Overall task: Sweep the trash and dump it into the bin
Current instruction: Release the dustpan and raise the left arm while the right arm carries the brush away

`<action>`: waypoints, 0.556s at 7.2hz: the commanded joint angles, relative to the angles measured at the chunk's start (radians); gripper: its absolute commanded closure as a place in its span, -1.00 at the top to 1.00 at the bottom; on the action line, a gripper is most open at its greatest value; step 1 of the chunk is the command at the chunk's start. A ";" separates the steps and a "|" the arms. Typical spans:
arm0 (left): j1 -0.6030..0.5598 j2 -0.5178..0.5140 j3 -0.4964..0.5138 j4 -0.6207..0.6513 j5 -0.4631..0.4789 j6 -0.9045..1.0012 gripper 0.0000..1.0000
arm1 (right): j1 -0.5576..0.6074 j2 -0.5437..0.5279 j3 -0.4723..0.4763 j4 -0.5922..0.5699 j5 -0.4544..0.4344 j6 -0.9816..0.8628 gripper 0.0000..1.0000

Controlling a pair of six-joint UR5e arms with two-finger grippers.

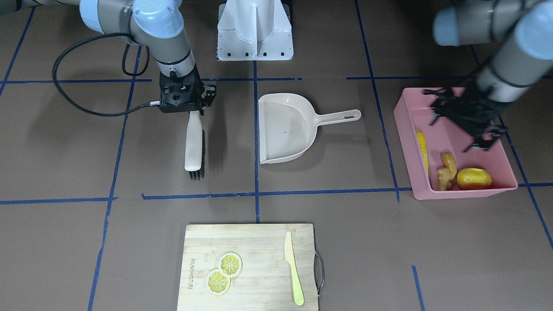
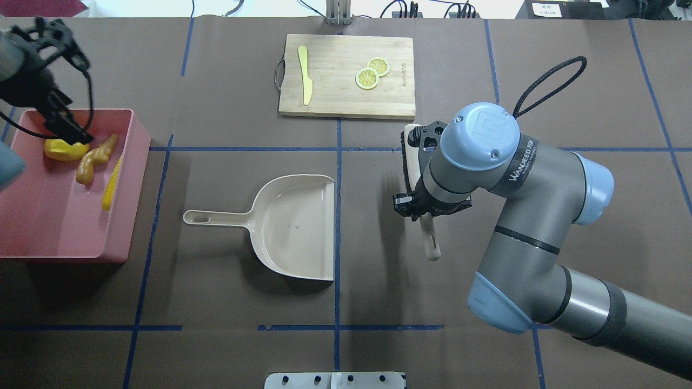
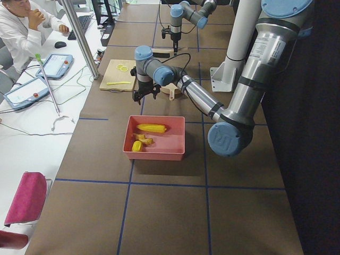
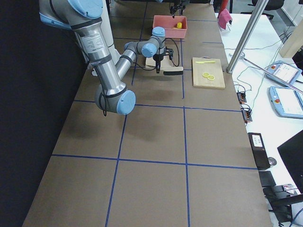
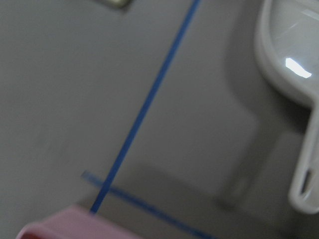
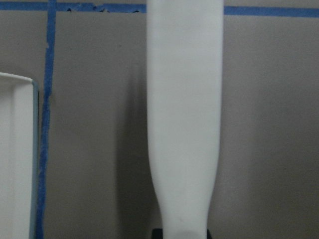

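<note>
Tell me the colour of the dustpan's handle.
Beige, matching the dustpan; the handle shows best in the overhead exterior view.

My left hand (image 1: 479, 136) is a dark blur at upper right of the front view; I cannot read its jaws. Its wrist view is soft: only a pink corner of the bin (image 5: 55, 226) at bottom left, the dustpan (image 5: 299, 74) cropped at right. The brush (image 6: 184, 124) runs off the right wrist view's top.
</note>
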 commanded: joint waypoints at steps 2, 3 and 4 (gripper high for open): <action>-0.331 0.182 0.160 -0.009 -0.086 0.015 1.00 | 0.102 -0.088 0.029 -0.002 0.061 -0.172 -1.00; -0.372 0.201 0.197 -0.008 -0.087 0.013 1.00 | 0.134 -0.127 0.047 -0.002 0.078 -0.229 -1.00; -0.420 0.215 0.225 -0.008 -0.113 0.015 1.00 | 0.166 -0.153 0.052 -0.002 0.089 -0.289 -1.00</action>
